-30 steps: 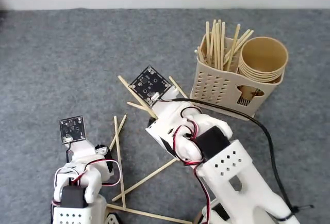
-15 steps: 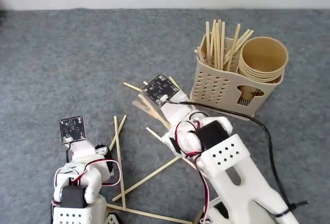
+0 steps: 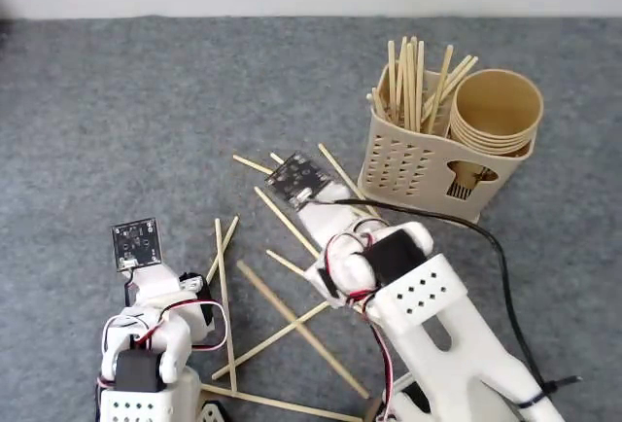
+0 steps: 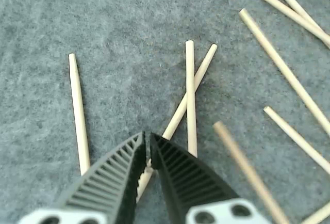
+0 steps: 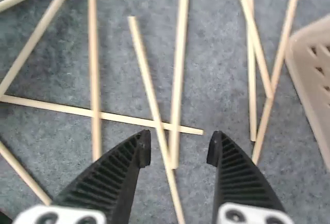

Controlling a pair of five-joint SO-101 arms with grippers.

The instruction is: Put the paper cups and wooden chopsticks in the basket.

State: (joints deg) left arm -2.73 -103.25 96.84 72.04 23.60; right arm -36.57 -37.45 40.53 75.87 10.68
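Observation:
The beige basket [image 3: 418, 164] stands at the back right, with stacked paper cups [image 3: 498, 111] and a bundle of wooden chopsticks [image 3: 413, 77] in it. Several loose chopsticks lie on the grey carpet, among them a long one [image 3: 301, 330] slanting toward the front. My right gripper [image 5: 179, 144] is open just above the carpet, and two chopsticks [image 5: 178, 69] run between its jaws. The basket's corner [image 5: 314, 74] is beside it. My left gripper [image 4: 148, 140] is shut and empty, low over two crossed chopsticks [image 4: 203, 69].
The right arm [image 3: 374, 257] stretches from the front toward the basket, with its black cable [image 3: 486, 237] trailing to the right. The left arm [image 3: 146, 344] sits at the front left. Bare carpet [image 3: 146, 101] lies at the back left.
The right arm lowered a little. The chopstick it was carrying now lies slanted on the carpet in front of it. The left arm stayed still.

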